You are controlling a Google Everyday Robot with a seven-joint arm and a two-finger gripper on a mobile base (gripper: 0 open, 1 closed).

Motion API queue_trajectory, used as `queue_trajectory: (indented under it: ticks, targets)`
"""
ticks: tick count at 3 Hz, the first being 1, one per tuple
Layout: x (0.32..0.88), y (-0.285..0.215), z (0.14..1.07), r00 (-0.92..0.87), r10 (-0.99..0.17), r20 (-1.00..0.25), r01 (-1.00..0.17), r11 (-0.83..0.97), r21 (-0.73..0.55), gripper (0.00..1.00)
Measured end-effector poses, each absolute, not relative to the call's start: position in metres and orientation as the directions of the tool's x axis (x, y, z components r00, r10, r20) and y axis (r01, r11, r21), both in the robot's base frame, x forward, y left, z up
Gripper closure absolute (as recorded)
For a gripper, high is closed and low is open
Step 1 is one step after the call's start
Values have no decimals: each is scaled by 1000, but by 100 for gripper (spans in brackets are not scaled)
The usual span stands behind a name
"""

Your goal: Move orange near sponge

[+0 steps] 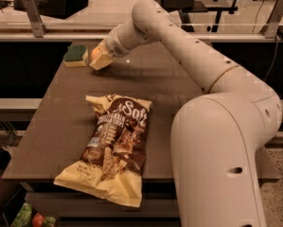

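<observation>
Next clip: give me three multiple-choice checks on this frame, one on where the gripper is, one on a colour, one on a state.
1. The gripper is:
A. at the near edge of the table
B. at the far end of the table, close beside the sponge
C. off the table altogether

2. The sponge's top layer is:
A. red
B. blue
C. dark green

3. The snack bag is:
A. lying flat, overhanging the table's near edge
B. standing upright
C. lifted in the air

Answers:
1. B: the gripper sits next to the sponge at the back.
2. C: a green layer tops a pale yellow base.
3. A: the bag's lower end pokes past the front edge.
</observation>
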State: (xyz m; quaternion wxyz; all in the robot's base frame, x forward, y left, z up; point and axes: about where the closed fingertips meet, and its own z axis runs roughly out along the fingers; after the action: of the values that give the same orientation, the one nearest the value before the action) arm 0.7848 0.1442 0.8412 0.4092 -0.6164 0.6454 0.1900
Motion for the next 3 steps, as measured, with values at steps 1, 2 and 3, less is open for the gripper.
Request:
queue_trajectory:
  ticks: [1,2,3]
  targets:
    - [784,147,840,96,-641,-762,-952,164,-258,82]
    - [783,150,837,96,-641,-761,-954,160,-255,59]
    - [783,152,835,95,-641,-761,-955,156,-251,36]
